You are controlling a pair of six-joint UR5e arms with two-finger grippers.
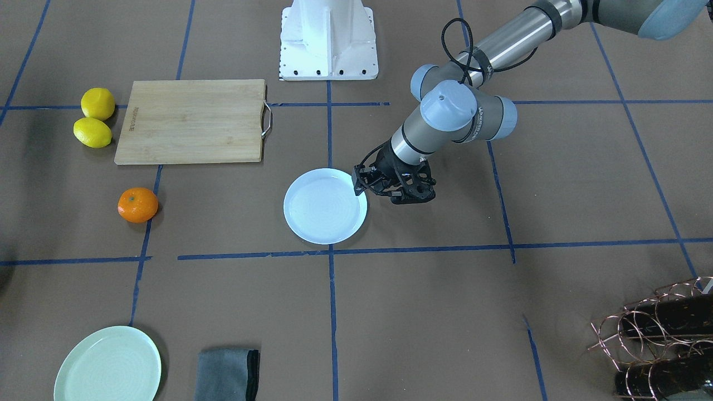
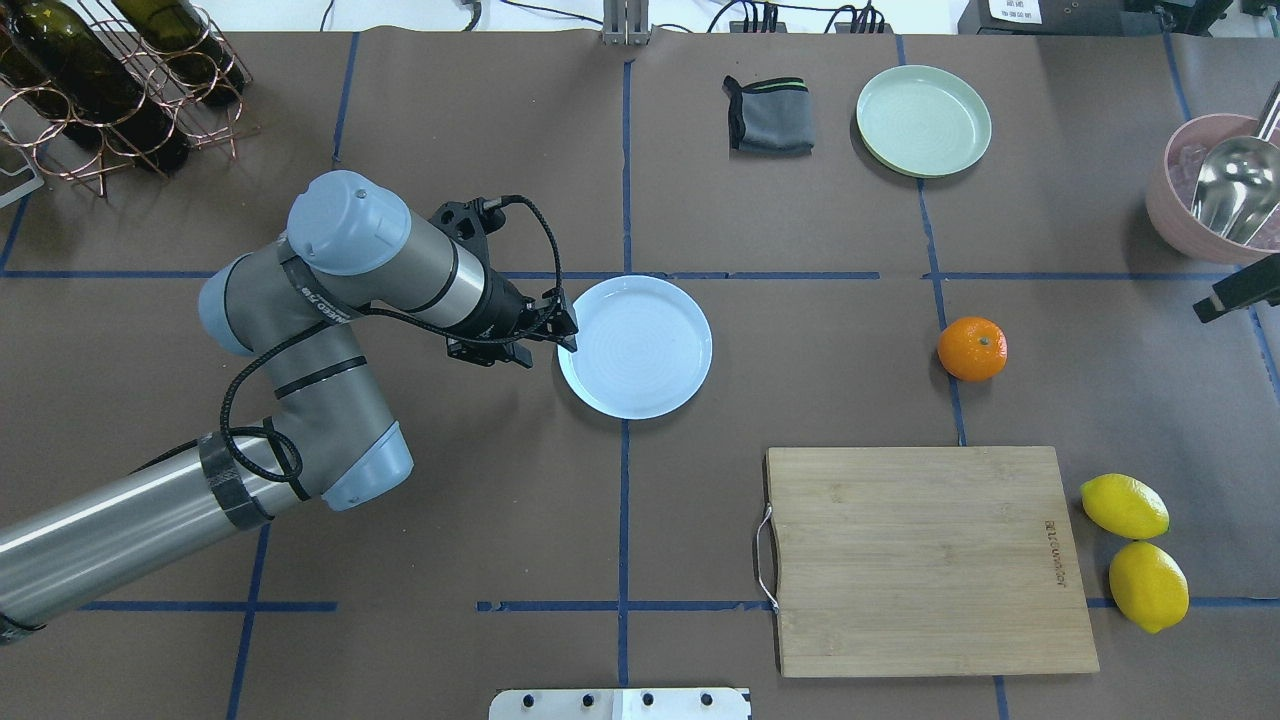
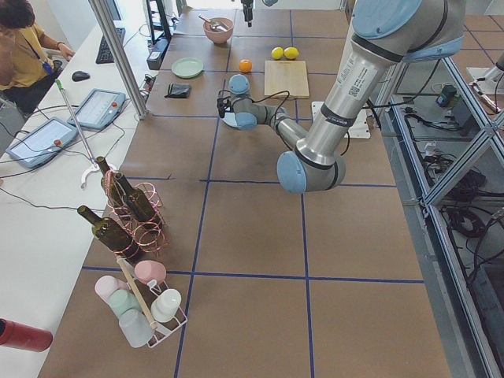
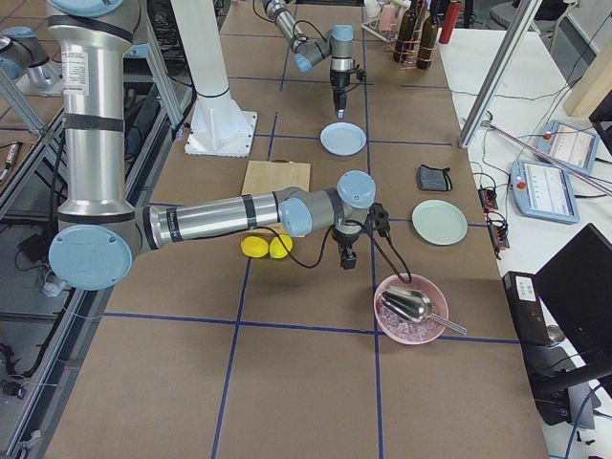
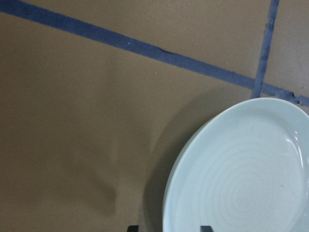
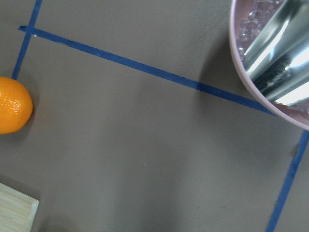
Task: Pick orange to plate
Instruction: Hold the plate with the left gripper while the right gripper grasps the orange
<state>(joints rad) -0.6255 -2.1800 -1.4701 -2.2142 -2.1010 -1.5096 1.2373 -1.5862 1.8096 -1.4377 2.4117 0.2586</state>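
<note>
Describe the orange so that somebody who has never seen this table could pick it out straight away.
Find the wooden cutting board on the robot's right side. Just beyond its far edge, away from the robot, the orange sits alone on a blue tape line. It is round and bright orange with a dark stem dimple, unlike the two yellow lemons at the board's end.

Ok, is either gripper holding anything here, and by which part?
Nothing, as far as shows. The left gripper straddles the plate's rim, jaws apart; the orange lies free, clear of the right gripper.
</note>
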